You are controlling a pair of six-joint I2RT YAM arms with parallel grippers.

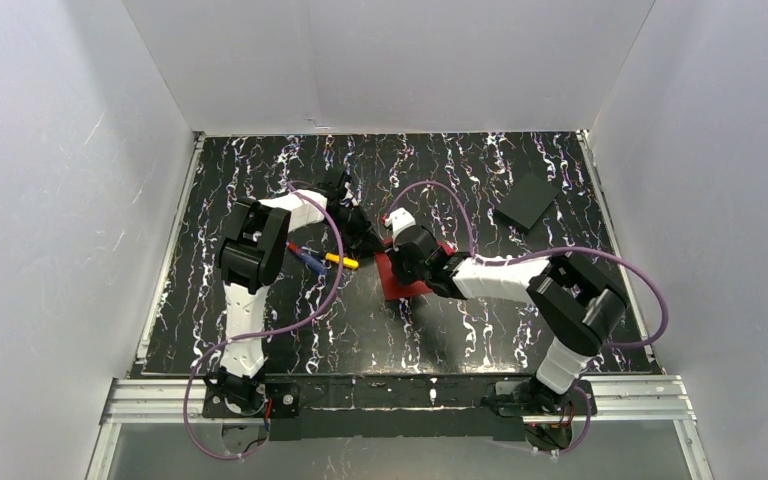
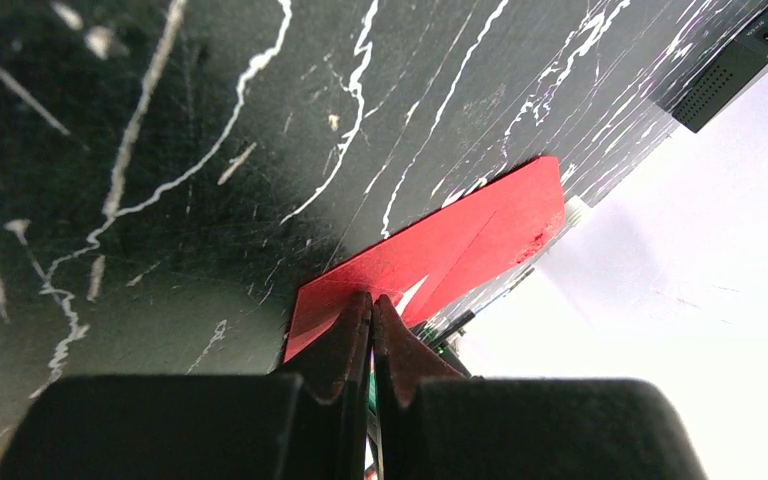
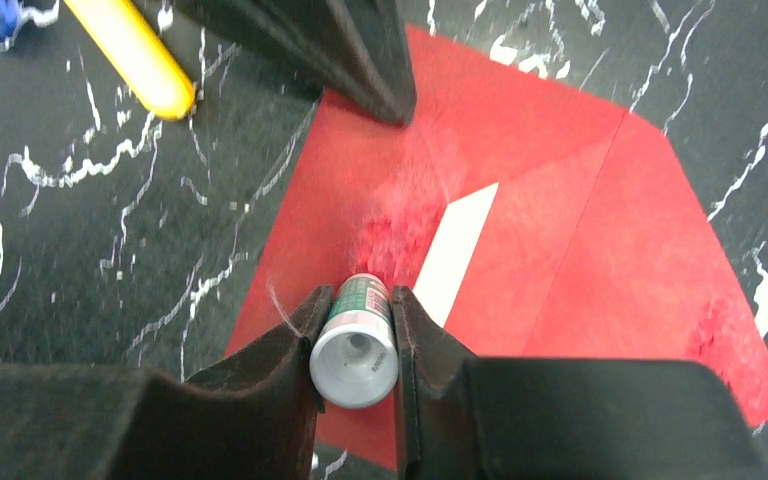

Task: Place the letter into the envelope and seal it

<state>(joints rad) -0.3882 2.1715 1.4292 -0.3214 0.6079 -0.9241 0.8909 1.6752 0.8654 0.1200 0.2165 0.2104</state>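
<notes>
The dark red envelope (image 1: 397, 283) lies flat on the black marbled table, its pointed flap (image 3: 660, 260) spread open. A narrow white strip of the letter (image 3: 457, 250) shows through a gap in the envelope's face; the rest is hidden inside. My right gripper (image 3: 353, 300) is shut on a small green-and-white glue stick (image 3: 357, 345), whose far end points down at a scuffed patch of the envelope. My left gripper (image 2: 372, 300) is shut with nothing between its fingers, its tips resting on the envelope's (image 2: 460, 240) edge. In the right wrist view its fingers (image 3: 360, 60) touch the envelope's far corner.
A yellow pen (image 1: 341, 260) and a blue-and-red pen (image 1: 305, 257) lie just left of the envelope, under the left arm. A black square device with ports lies at the back right. White walls close in the table on three sides.
</notes>
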